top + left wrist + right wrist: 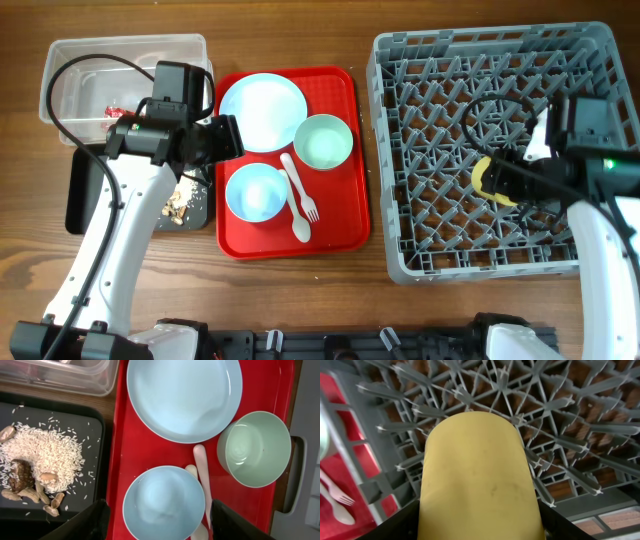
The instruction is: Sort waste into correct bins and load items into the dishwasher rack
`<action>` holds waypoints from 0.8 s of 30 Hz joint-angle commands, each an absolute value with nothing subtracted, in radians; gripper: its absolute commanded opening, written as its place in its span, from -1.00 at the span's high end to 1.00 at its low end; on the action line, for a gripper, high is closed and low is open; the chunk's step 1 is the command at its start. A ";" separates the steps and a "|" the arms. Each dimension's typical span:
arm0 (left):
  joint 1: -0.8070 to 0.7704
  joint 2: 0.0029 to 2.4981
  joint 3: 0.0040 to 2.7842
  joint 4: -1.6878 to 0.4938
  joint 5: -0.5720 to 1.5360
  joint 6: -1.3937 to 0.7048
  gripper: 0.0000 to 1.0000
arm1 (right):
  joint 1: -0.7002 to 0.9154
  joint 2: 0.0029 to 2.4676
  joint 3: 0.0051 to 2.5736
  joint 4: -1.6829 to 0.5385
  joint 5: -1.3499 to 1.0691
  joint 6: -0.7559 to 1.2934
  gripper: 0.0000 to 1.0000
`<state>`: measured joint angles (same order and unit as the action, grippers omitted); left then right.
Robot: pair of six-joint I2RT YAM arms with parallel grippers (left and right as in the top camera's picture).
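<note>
Grips the cup [477, 480] with the right hand [505, 180], fingers closed on its sides, over the middle of the rack [420, 90]; cannot tell whether it touches the pegs. Holds the left hand [159, 519] wide open and empty above the blue bowl [257, 191] on the red tray [340, 225]. Shows plate [262, 112], mint bowl [323, 141], fork [310, 209] and spoon [301, 231] there too, scraps [40, 455] in the black tray [80, 190], wrapper [110, 110] in the tub [70, 60].

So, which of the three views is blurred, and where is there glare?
Right wrist: the cup fills the frame and looks a bit soft; the rack behind is sharper. Left wrist: sharp, with a faint sheen on the plate. Overhead: even light, no strong glare.
</note>
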<state>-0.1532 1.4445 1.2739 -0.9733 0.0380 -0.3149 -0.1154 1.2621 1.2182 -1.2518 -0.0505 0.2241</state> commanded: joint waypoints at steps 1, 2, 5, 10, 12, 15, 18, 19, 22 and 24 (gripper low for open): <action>-0.148 1.435 1.279 -0.973 0.017 -0.299 -0.31 | -0.121 1.374 1.233 -1.251 -0.086 0.183 -0.11; -0.148 1.435 1.279 -0.973 0.017 -0.299 -0.31 | -0.121 1.406 1.233 -1.250 -0.088 0.183 -0.11; -0.148 1.435 1.279 -0.974 0.017 -0.299 -0.31 | -0.121 1.526 1.233 -1.232 -0.088 0.183 -0.12; -0.148 1.435 1.279 -0.974 0.018 -0.299 -0.42 | -0.121 1.638 1.233 -1.159 -0.124 0.185 -0.96; -0.148 1.435 1.279 -0.973 0.046 -0.299 -0.55 | -0.121 1.634 1.234 -1.148 -0.141 0.184 -1.00; -0.149 1.435 1.279 -0.973 0.056 -0.299 -0.60 | -0.121 1.586 1.234 -1.135 -0.141 0.186 -0.99; -0.149 1.436 1.279 -0.968 0.056 -0.299 -0.61 | -0.121 1.440 1.234 -1.043 -0.167 0.182 -1.00; -0.149 1.436 1.279 -0.965 0.059 -0.299 -0.61 | -0.121 1.402 1.234 -1.013 -0.201 0.169 -1.00; -0.148 1.436 1.279 -0.968 0.057 -0.299 -0.53 | -0.089 1.290 1.234 -0.869 -0.485 0.052 -0.93; -0.146 1.436 1.279 -0.994 0.028 -0.340 -0.47 | -0.018 1.283 1.234 -0.828 -0.495 0.052 -0.91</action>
